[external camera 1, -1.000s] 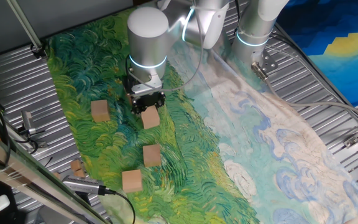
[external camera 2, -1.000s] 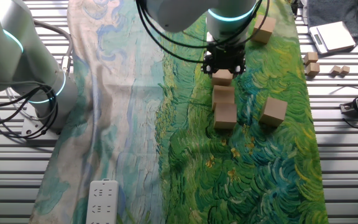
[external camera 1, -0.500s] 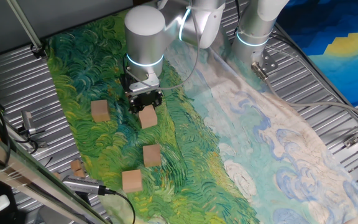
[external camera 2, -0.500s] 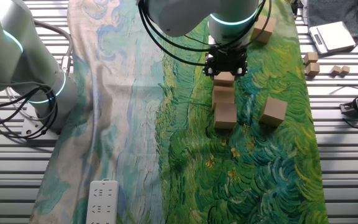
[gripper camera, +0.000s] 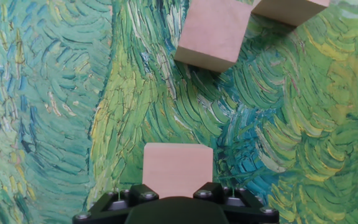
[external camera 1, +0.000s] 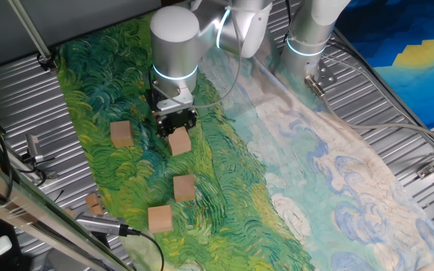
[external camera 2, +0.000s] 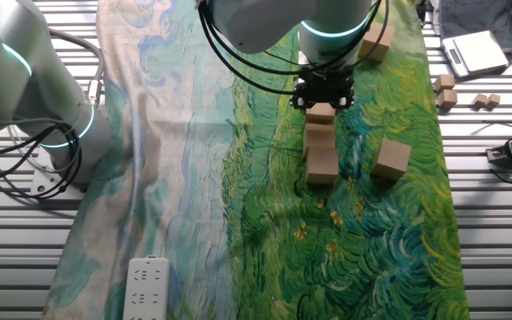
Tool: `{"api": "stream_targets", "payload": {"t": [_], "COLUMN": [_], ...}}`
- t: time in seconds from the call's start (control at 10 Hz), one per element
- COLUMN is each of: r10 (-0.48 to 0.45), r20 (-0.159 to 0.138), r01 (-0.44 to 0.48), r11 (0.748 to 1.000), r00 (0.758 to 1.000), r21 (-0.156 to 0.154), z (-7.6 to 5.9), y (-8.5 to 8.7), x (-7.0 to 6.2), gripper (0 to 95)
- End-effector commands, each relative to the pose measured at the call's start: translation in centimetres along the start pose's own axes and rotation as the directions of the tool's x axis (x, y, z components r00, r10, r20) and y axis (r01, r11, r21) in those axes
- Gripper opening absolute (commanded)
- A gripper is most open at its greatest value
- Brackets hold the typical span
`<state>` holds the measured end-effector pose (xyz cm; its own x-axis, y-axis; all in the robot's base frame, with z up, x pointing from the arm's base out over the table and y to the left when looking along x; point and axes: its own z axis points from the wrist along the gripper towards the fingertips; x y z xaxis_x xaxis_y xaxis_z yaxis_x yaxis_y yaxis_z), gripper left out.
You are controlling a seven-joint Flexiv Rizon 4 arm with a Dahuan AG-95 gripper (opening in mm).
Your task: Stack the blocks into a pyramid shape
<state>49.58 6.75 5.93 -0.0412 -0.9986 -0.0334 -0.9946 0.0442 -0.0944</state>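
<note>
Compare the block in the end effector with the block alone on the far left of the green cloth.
The held block sits between the fingers of the end effector, apparently just off the cloth; the lone block rests on the cloth, untouched. The held block has the arm right above it; the lone block stands in the open. Both are plain tan wooden cubes, seemingly equal in size.

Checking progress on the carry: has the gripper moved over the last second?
Yes. The gripper, shut on a block, shifted slightly up-left in one fixed view, toward the lone block.
</note>
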Motion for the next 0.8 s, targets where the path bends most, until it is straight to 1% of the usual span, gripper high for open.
{"api": "stream_targets", "payload": {"t": [0.1,0.4,0.8], "r10": [-0.003,-0.005,-0.005], "r20": [0.003,0.008,0.016], "r01": [0.003,0.005,0.005], "r11": [1.0,1.0,1.0], "r00": [1.0,1.0,1.0], "r21": [0.0,0.0,0.001], "z": [0.03,0.11,0.6], "y": [0.03,0.03,0.08], "x": [0.08,0.3,0.54], "gripper": [0.0,0.0,0.0]}}
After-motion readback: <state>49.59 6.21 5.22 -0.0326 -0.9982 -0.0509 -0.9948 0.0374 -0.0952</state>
